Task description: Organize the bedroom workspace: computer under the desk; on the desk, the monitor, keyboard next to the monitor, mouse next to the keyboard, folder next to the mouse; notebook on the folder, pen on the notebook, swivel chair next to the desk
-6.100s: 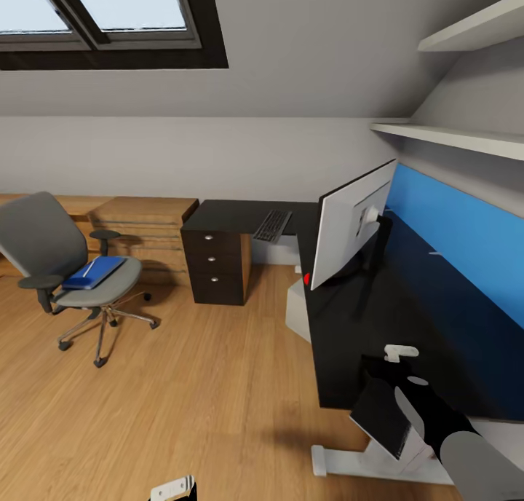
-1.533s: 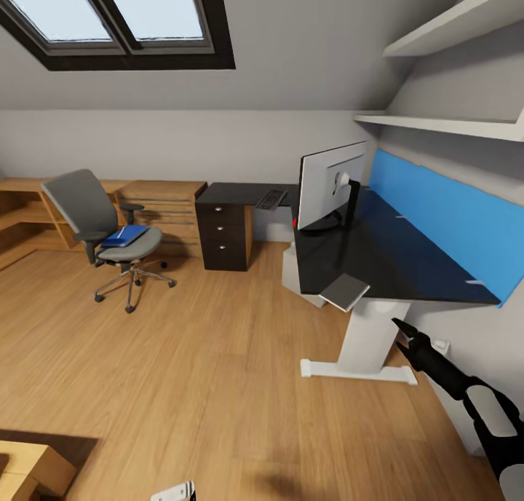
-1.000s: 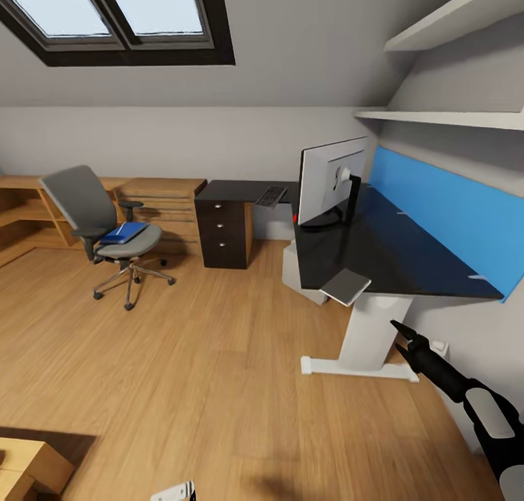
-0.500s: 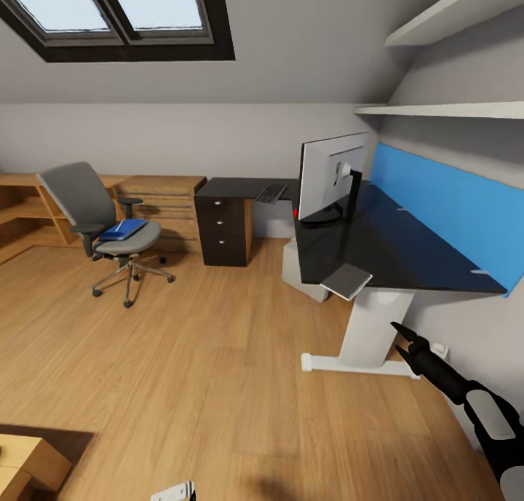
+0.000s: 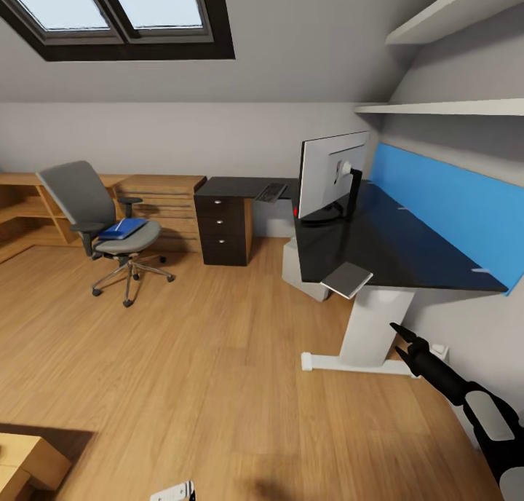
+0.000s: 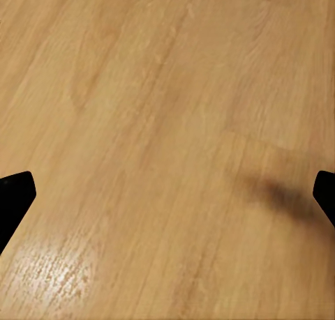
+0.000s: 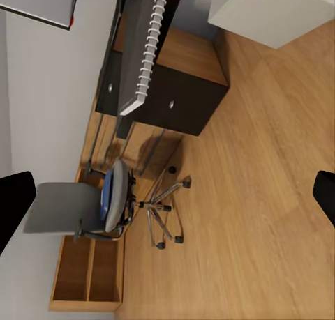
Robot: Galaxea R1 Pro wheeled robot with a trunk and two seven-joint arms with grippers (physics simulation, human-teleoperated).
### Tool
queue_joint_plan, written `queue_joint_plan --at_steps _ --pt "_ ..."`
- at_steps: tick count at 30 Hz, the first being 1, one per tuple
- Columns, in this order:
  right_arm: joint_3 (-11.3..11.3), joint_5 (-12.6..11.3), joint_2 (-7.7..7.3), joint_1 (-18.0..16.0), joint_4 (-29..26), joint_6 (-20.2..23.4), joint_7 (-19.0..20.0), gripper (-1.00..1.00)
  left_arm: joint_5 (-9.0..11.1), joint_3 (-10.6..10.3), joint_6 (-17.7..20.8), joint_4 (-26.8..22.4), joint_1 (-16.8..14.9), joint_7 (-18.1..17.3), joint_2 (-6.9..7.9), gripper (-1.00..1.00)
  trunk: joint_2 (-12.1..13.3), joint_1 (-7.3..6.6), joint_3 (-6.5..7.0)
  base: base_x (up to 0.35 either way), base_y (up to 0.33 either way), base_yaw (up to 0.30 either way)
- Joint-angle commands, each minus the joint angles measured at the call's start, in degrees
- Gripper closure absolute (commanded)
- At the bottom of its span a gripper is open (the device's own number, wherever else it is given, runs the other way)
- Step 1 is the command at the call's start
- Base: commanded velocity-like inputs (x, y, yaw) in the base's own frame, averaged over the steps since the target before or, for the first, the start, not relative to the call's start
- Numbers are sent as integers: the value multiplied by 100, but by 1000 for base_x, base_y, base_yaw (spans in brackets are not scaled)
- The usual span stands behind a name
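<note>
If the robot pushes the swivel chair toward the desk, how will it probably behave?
The swivel chair stands on castors on smooth wood floor, so it likely rolls easily and may turn. The blue folder lies loose on its seat and could slide off.

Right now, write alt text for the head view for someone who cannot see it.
An attic bedroom with a long black desk at the right holding a monitor, a keyboard and a grey notebook overhanging its near edge. A grey swivel chair with a blue folder on its seat stands apart at left; the robot's open right hand is low right.
</note>
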Motion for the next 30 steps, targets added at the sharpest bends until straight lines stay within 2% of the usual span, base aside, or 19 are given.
queue_joint_plan --at_steps 1,7,11,14,30 --pt "-14 -28 3 -4 2 43 1 -100 57 -16 -25 2 -3 22 3 -100 -2 -1 -5 0 0 0" --pt "-15 -35 15 -4 2 40 -6 -100 55 -16 -25 4 -3 22 6 -100 -2 -1 -5 105 0 0" --pt "-13 -60 155 -4 2 -48 -8 -100 55 -16 -25 2 -3 23 7 -100 -2 -1 -5 193 0 0" --pt "-13 -62 204 -4 2 -90 -8 -100 51 -16 -25 2 -3 26 7 -100 -2 -1 -5 87 0 0" --pt "-13 -90 238 -4 3 -101 -34 -100 46 -31 -27 9 -3 25 7 -100 -2 -1 -5 141 0 0"
